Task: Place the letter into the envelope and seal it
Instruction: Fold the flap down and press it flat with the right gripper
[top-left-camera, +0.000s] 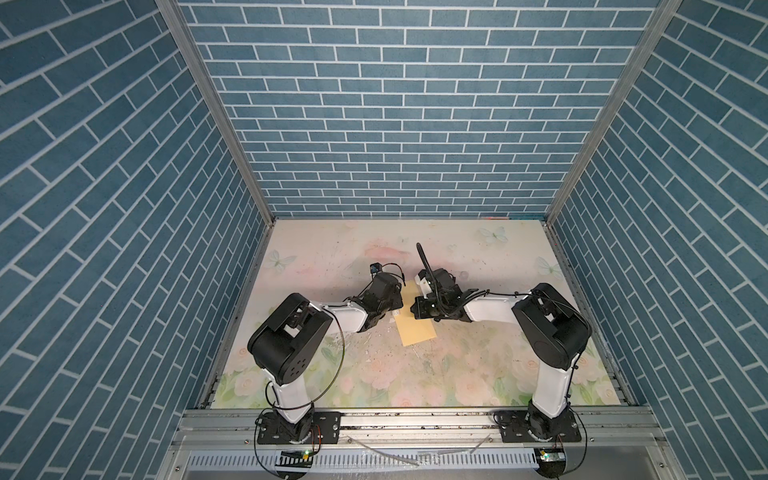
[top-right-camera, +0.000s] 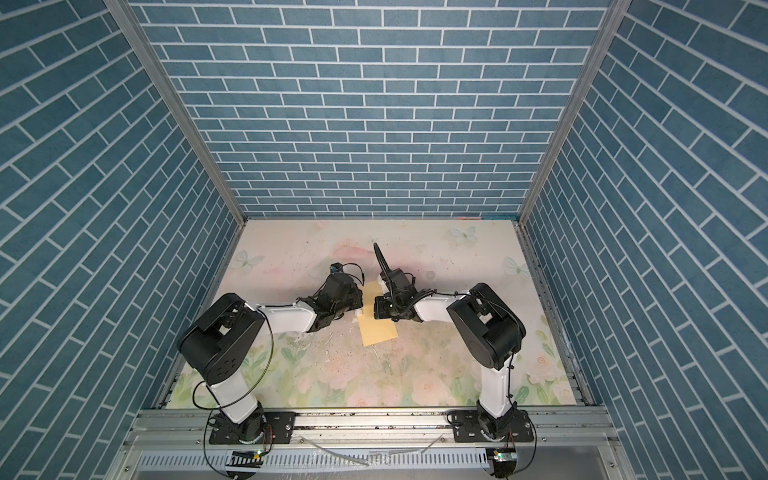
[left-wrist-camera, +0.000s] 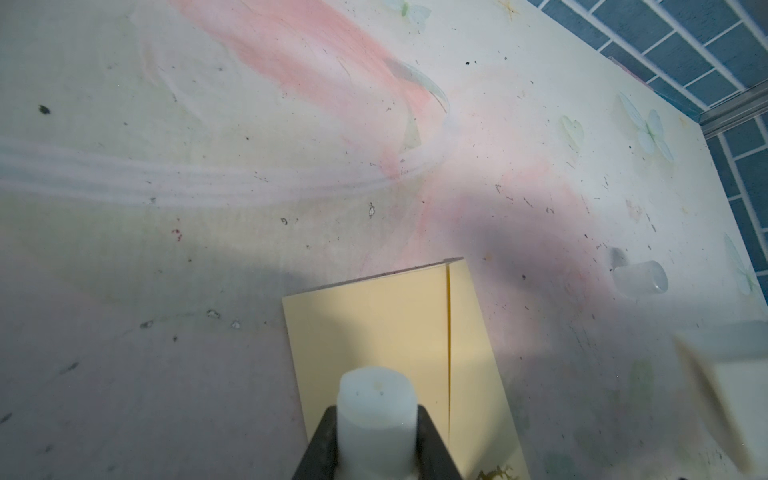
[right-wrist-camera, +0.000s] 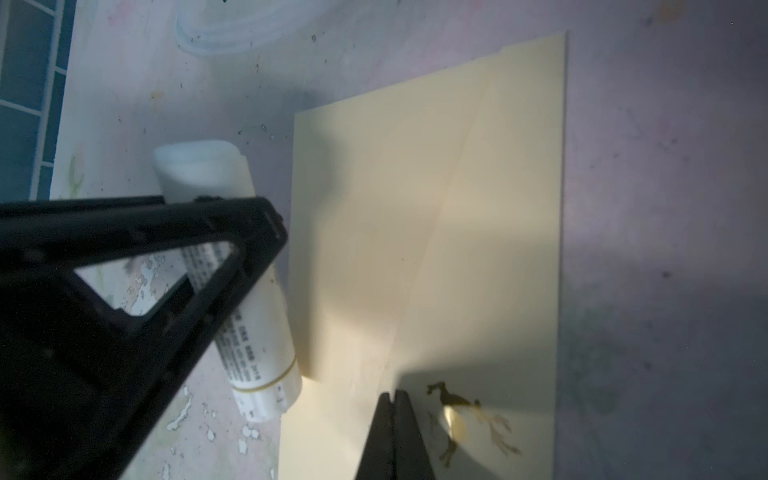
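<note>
We see envelope (top-left-camera: 415, 334) flat, middle of table (top-left-camera: 478, 357), between grippers. Left gripper (left-wrist-camera: 376, 440) clamps white glue stick (left-wrist-camera: 376, 395) at its left edge. Right gripper (right-wrist-camera: 394, 399) closed, empty, tips over envelope.

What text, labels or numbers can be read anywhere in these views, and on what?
Glue stick: rows of small dark print along the tube, too blurred to read.
Envelope: a dark ornament only, no letters.
Nothing else bears text.
</note>
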